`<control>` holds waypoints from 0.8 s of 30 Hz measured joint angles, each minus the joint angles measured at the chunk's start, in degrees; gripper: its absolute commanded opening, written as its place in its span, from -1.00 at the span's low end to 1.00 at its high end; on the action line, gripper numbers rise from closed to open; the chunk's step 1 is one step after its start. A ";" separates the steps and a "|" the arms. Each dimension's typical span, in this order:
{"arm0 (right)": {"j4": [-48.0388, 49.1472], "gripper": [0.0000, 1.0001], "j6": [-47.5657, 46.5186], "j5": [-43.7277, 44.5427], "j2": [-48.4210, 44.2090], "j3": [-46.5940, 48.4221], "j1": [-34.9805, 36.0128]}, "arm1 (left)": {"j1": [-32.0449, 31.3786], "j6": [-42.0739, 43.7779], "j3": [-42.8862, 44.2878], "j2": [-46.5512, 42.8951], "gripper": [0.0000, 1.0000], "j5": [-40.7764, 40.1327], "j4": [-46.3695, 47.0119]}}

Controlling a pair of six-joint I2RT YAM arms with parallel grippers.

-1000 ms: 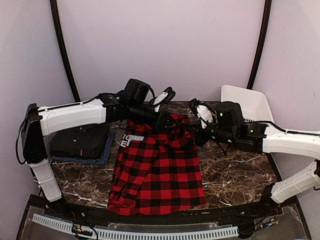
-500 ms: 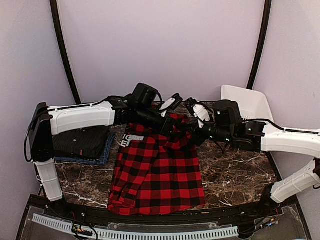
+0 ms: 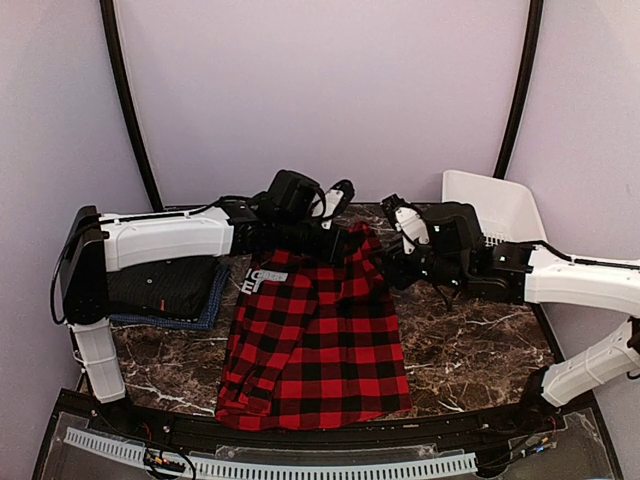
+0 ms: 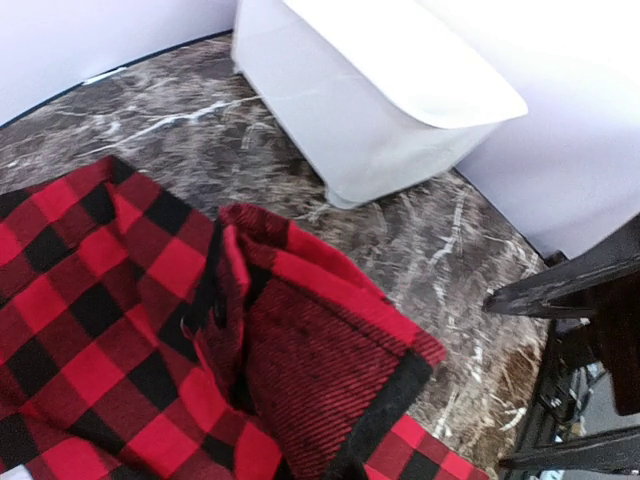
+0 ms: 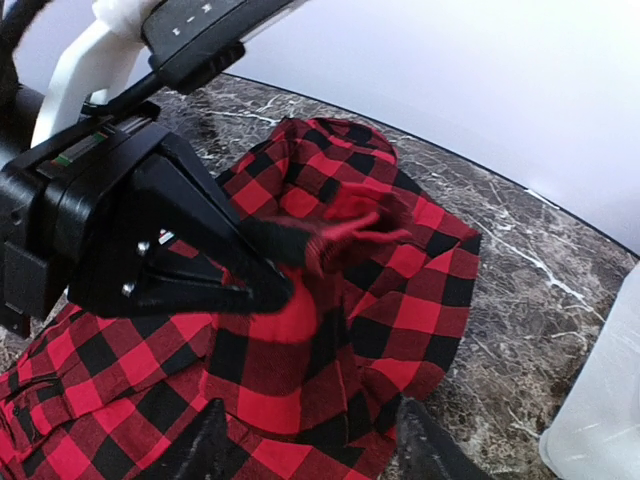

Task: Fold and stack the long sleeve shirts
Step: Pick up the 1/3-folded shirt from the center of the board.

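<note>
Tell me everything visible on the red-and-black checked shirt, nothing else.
The red-and-black checked shirt is woven-looking buffalo-check cloth, lying mostly flat at the middle of the marble table, its near hem close to the front edge. White block letters on a black patch show at its far left. The far right corner is bunched and folded over, showing a black-edged, finer-textured underside. The left arm reaches over its far edge; the right fingers stand open above the bunch. Contact cannot be told.
</note>
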 measured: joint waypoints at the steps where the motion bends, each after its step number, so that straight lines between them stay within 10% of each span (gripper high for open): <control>1: -0.90 0.23 1.14 0.98 -0.50 0.00 -0.07 | 0.13 -1.07 -0.39 -0.20 -1.00 -3.15 0.00; 11: -6.51 0.48 13.44 3.67 -7.65 -3.89 -1.40 | 6.14 -14.64 -8.98 -12.83 -1.00 -21.64 -1.40; 24: -15.76 0.33 27.21 -3.45 -6.14 -11.50 -1.29 | 10.95 -21.53 -15.96 -22.93 -1.00 -29.92 -2.38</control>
